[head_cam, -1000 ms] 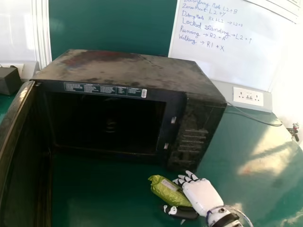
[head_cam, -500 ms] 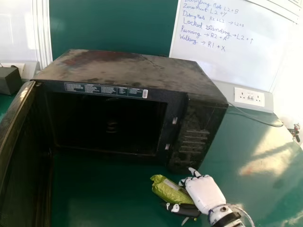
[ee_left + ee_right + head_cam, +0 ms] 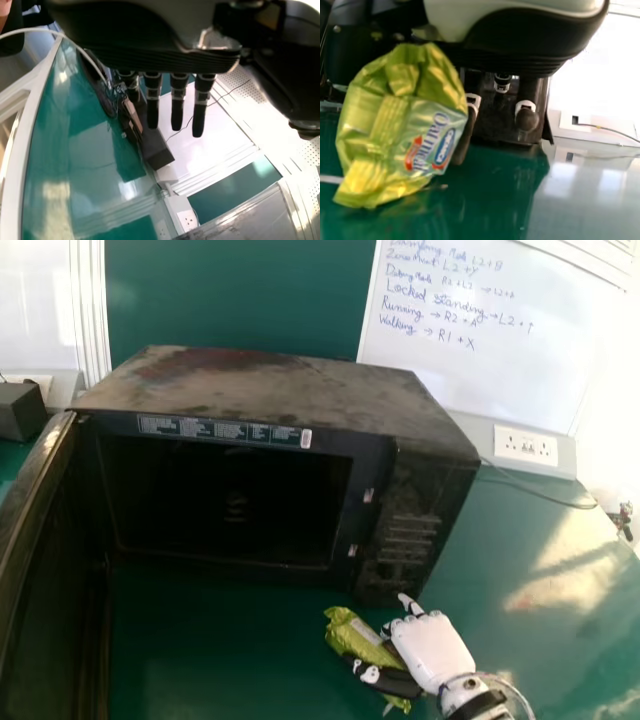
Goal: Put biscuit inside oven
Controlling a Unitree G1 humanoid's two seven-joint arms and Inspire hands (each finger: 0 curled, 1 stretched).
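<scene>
My right hand (image 3: 432,650) is low at the right in the head view, in front of the oven's control side. Its thumb lies across the green biscuit packet (image 3: 352,634) and its fingers are curled against the other side. In the right wrist view the packet (image 3: 402,130) is beside the curled fingers of the right hand (image 3: 465,132), standing large before them. The black oven (image 3: 280,400) has its door (image 3: 40,530) swung wide at the left, its dark cavity exposed. My left hand (image 3: 177,102) has straight fingers in the left wrist view, holding nothing.
The green table (image 3: 220,650) runs in front of and to the right of the oven. A wall socket (image 3: 525,446) and a cable are behind at the right. A dark box (image 3: 20,410) stands at the far left, behind the oven door.
My right hand's fingers have curled in and its thumb has come over the packet. The packet has shifted slightly to the right and turned, its lower end now showing below the thumb.
</scene>
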